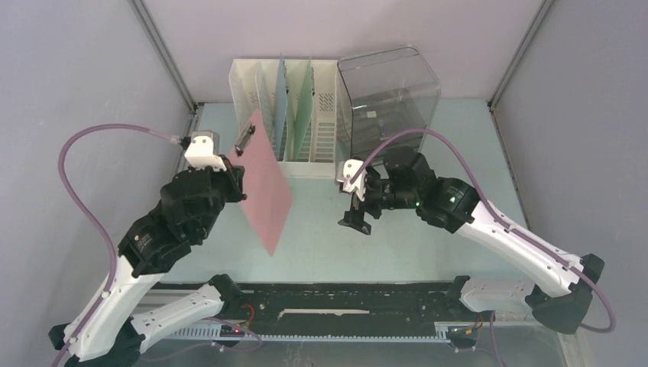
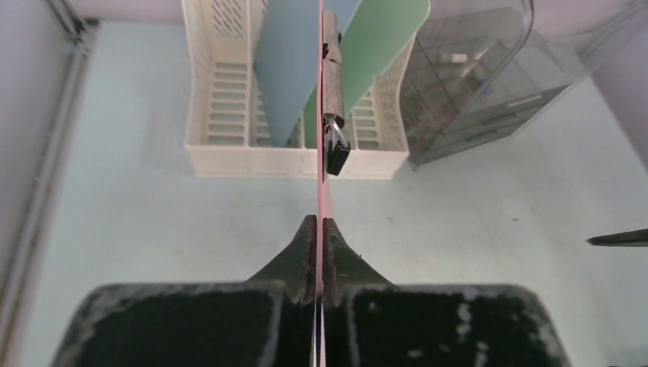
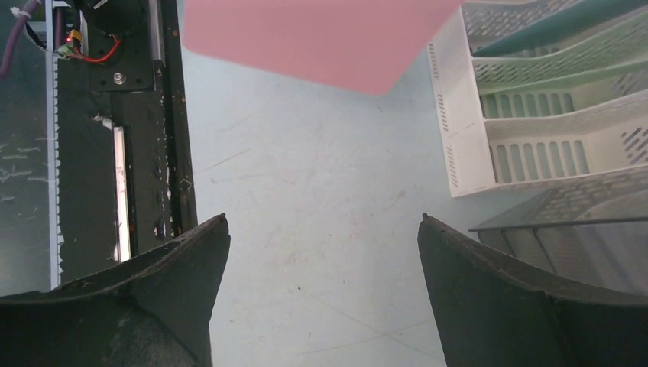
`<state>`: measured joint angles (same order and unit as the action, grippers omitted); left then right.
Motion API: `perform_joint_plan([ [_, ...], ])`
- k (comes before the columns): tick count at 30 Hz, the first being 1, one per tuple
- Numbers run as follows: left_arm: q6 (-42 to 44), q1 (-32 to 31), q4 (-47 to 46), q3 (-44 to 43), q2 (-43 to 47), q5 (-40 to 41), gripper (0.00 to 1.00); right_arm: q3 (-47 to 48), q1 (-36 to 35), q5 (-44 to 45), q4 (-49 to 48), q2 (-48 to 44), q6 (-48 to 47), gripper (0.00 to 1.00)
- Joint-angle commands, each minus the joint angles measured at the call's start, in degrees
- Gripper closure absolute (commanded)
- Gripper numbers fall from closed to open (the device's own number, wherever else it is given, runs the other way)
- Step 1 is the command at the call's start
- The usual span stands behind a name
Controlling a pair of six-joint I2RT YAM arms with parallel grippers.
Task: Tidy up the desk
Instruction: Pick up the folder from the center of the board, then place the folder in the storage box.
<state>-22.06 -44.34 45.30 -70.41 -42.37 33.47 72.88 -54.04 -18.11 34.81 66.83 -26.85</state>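
Desk (image 1: 321, 245), one rack (image 1: 326, 134), one pink clipboard (image 1: 267, 191)

- The file rack (image 1: 309, 170) stands at the back middle of the tabletop (image 1: 321, 245), with the drawer box (image 1: 390, 99) just beside it on the right.
- Two boards (image 1: 299, 103) stand upright in the rack's slots.
- The clipboard (image 1: 267, 191) stands on edge before the rack's left end, pinched in the left gripper (image 2: 319, 229).
- The right gripper (image 3: 323, 222) hangs before the drawer box, right of the clipboard and apart from it.

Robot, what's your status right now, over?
Left pincer shut on pink clipboard, over the desk. Right pincer open, empty. White rack ahead, blue board and green board inside.
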Motion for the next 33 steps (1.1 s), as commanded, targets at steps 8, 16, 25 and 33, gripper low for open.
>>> perform_joint_plan([
  [8,17.7,10.1,-5.1,-9.0,-6.9,-1.5,1.0,-2.5,11.3,-11.1,1.0,-1.6,-1.3,0.0],
  [16,18.7,21.5,-15.1,-7.7,-9.2,-12.6,1.0,-3.0,13.2,-12.1,0.6,-0.7,-0.9,0.0],
  [25,21.9,26.4,-23.7,-9.8,-13.2,-17.5,1.0,-3.4,14.5,-12.8,0.7,-0.4,-1.0,0.0],
  [33,25.9,31.9,-31.1,-10.8,-18.2,-20.4,1.0,-3.4,15.4,-13.3,0.7,-0.1,-1.1,0.0],
])
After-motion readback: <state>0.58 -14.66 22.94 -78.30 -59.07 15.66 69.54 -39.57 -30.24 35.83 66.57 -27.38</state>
